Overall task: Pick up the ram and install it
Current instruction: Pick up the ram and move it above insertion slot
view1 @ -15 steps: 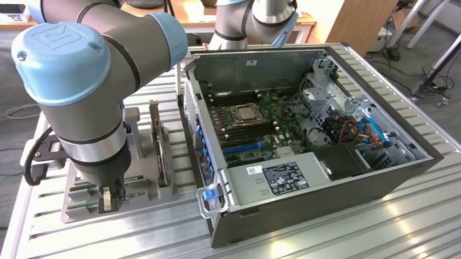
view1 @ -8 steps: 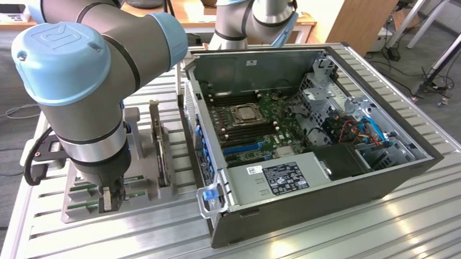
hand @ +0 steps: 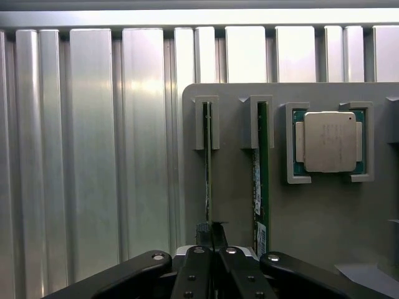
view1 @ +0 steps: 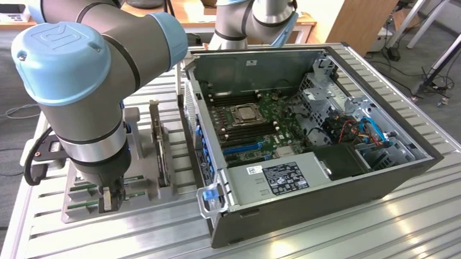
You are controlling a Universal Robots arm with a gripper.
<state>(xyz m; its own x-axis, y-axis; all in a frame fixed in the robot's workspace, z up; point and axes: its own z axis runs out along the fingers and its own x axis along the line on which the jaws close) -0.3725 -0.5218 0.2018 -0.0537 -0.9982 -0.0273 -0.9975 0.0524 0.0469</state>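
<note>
**A:** Where is your gripper right now?

**B:** In the lower left of the exterior view. My gripper (view1: 108, 200) is down at the grey holder (view1: 75, 213), which lies on the ribbed metal table (view1: 324, 237) beside the open computer case (view1: 360, 186).

**A:** Spread or closed?

**B:** Pressed together. In the wrist view my fingers (hand: 196, 271) pinch the thin edge of the ram (hand: 208, 180), which I see edge-on.

**A:** And the ram itself?

**B:** It stands in its slot in the holder, with its far end between the slot's two grey posts. A second stick (hand: 262, 174) sits in the next slot just beside it. The square silver chip (hand: 328, 141) lies in its own frame beyond that, well apart from my fingers.

**A:** Anything else nearby?

**B:** A dark card (view1: 160, 156) stands upright on the holder, between my arm and the case.
</note>
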